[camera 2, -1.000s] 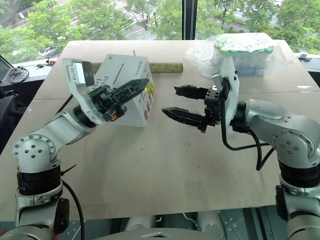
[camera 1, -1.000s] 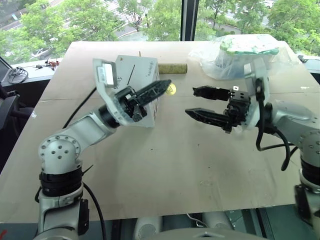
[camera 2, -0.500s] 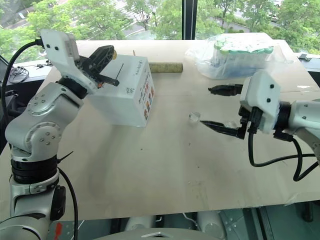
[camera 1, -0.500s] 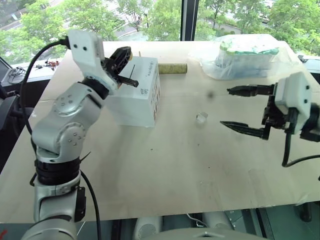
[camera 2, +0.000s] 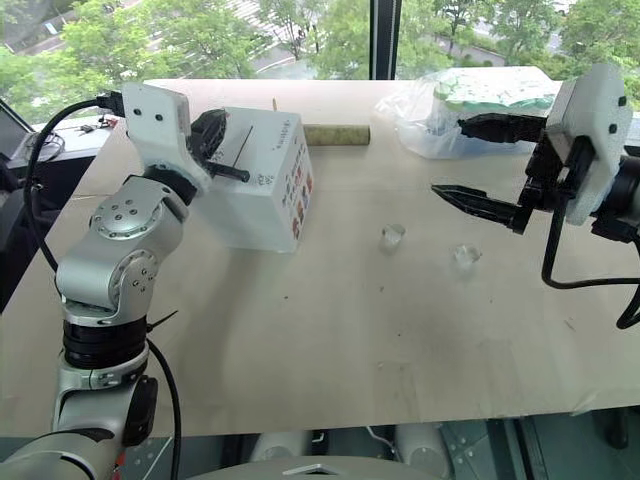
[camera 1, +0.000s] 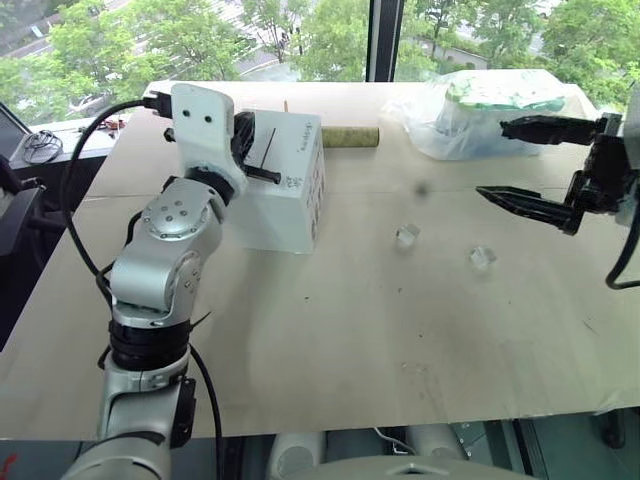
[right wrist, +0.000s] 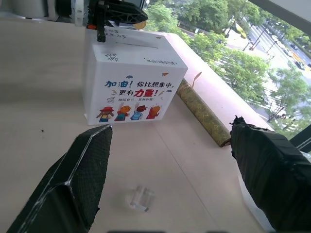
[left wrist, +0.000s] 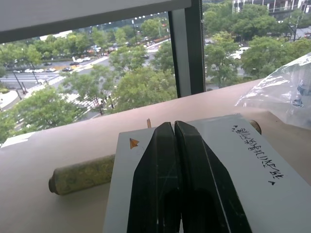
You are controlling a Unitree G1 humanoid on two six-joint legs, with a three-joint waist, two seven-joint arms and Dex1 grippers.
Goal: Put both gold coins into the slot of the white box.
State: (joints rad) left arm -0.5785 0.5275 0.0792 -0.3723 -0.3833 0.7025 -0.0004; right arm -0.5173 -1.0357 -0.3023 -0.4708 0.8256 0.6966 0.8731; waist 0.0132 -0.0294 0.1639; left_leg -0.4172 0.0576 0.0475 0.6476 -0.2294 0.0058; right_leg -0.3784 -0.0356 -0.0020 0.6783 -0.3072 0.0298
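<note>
The white box (camera 1: 285,200) stands on the table's left half, with coloured pictures on its right side face. The slot (right wrist: 141,46) is a thin dark line in its top face. My left gripper (camera 1: 268,172) lies over that top, close to the slot, with its fingers (left wrist: 160,160) pressed together. At its tip a sliver of a gold coin (right wrist: 140,24) shows in the right wrist view. The other gold coin is out of view. Far to the right, above the table, my right gripper (camera 1: 492,160) hangs wide open with nothing between its fingers.
Two small clear plastic pieces (camera 1: 406,236) (camera 1: 483,258) lie mid-table, right of the box. A clear plastic bag (camera 1: 490,105) with white-green contents sits at the back right. A greenish roll (camera 1: 350,135) lies behind the box. Windows run beyond the table's far edge.
My left gripper has swung up from the box's right side to its top, and the wrist has rolled. My right gripper has drawn away to the right and upward, still open.
</note>
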